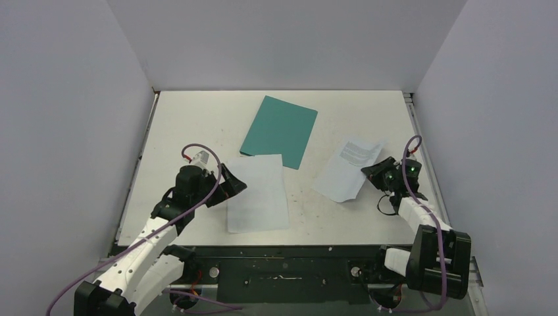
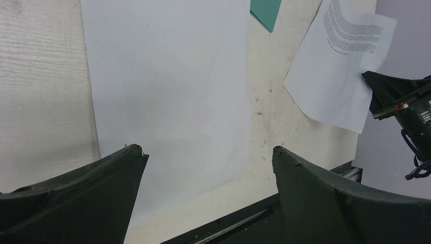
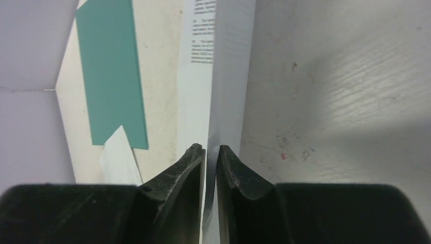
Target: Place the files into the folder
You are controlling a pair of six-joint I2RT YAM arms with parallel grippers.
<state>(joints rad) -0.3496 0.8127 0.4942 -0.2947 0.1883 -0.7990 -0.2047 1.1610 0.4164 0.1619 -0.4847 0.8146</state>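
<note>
- Nearest the overhead camera, my left gripper [image 1: 237,185] hangs spread wide at the left edge of a blank white paper sheet [image 1: 260,194].
- My right gripper [image 1: 367,172] meets the printed white paper sheet [image 1: 345,170] on the pale table [image 1: 197,118].
- Only this view shows the whole flat teal card folder [image 1: 279,130]. It lies closed beyond both sheets, with the blank sheet's far corner against its near edge.
- From my left wrist, matte black fingers [image 2: 119,175] stand far apart over the smooth blank sheet. Just a folder corner [image 2: 265,11] shows.
- From my right wrist, my fingers [image 3: 190,168] pinch the printed sheet's edge, and the thin paper stands upright between them. Small black text and the grained, speckled tabletop show.
</note>
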